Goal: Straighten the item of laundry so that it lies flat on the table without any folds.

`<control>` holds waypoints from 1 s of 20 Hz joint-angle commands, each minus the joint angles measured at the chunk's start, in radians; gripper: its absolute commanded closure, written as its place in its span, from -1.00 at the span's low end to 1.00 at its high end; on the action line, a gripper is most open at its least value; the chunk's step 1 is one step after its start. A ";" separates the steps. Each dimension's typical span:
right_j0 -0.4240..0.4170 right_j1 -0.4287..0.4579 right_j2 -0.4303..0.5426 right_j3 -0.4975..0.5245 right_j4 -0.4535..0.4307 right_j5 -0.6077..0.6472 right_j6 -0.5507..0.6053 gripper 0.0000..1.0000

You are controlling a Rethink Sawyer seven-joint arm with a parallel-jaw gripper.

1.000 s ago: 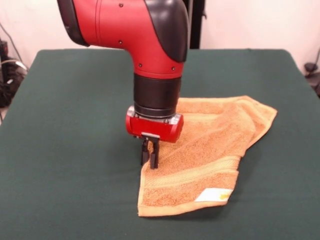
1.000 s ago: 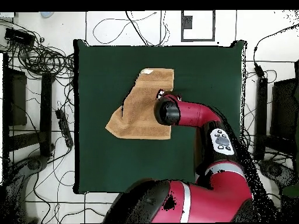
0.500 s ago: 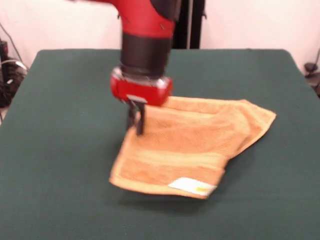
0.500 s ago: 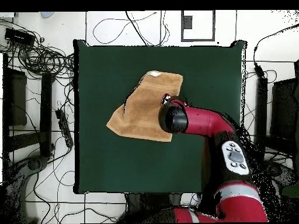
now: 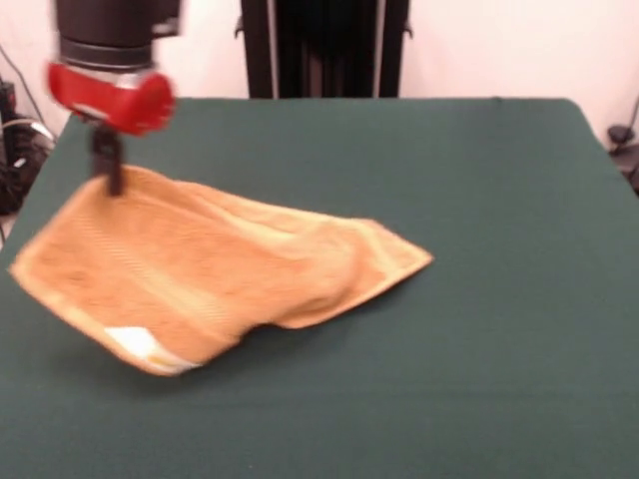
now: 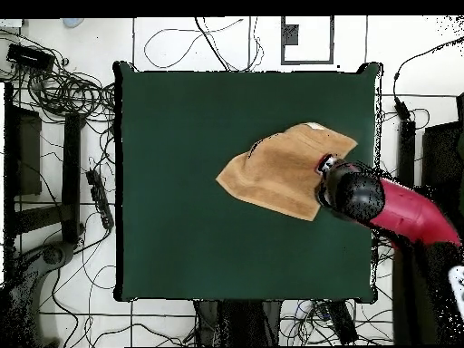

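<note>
Front view: red-and-black gripper is clamped on the left edge of the orange-tan terry-cloth towel, lifting that side. Towel's right corner rests on the dark green felt table. White care tag hangs near the front edge.

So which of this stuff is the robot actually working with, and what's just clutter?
Part of the job:
- orange towel, one edge pinched and lifted
- robot's hand, shut on that edge
- green table

Just lying about:
- tangled cables on the floor
- black stand behind the table
</note>
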 commanded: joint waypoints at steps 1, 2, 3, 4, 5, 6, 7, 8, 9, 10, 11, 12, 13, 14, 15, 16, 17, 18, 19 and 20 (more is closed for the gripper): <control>-0.050 0.118 0.207 -0.060 -0.085 0.111 -0.255 1.00; -0.059 0.131 0.219 -0.073 -0.092 0.112 -0.259 1.00; -0.066 0.143 0.229 -0.087 -0.100 0.113 -0.262 1.00; -0.073 0.156 0.240 -0.099 -0.107 0.115 -0.267 1.00; -0.078 0.162 0.249 -0.104 -0.116 0.114 -0.266 1.00; -0.084 0.168 0.258 -0.110 -0.124 0.113 -0.265 1.00; -0.090 0.170 0.268 -0.109 -0.133 0.109 -0.261 1.00; -0.093 0.170 0.274 -0.107 -0.141 0.101 -0.250 1.00; -0.099 0.168 0.286 -0.105 -0.163 0.098 -0.229 -1.00; -0.099 0.167 0.287 -0.102 -0.164 0.094 -0.224 -1.00; -0.100 0.166 0.287 -0.099 -0.165 0.090 -0.219 -1.00; -0.100 0.165 0.288 -0.096 -0.167 0.086 -0.213 -1.00; -0.099 0.163 0.289 -0.092 -0.172 0.083 -0.202 -1.00; -0.098 0.161 0.289 -0.089 -0.177 0.081 -0.191 -1.00; -0.096 0.158 0.288 -0.084 -0.183 0.073 -0.178 -1.00; -0.090 0.156 0.283 -0.082 -0.190 0.065 -0.160 -1.00; -0.088 0.154 0.281 -0.078 -0.193 0.060 -0.147 -1.00; -0.084 0.154 0.278 -0.077 -0.197 0.055 -0.135 -1.00; -0.077 0.156 0.275 -0.080 -0.199 0.062 -0.128 -1.00; -0.073 0.160 0.274 -0.080 -0.190 0.076 -0.115 -1.00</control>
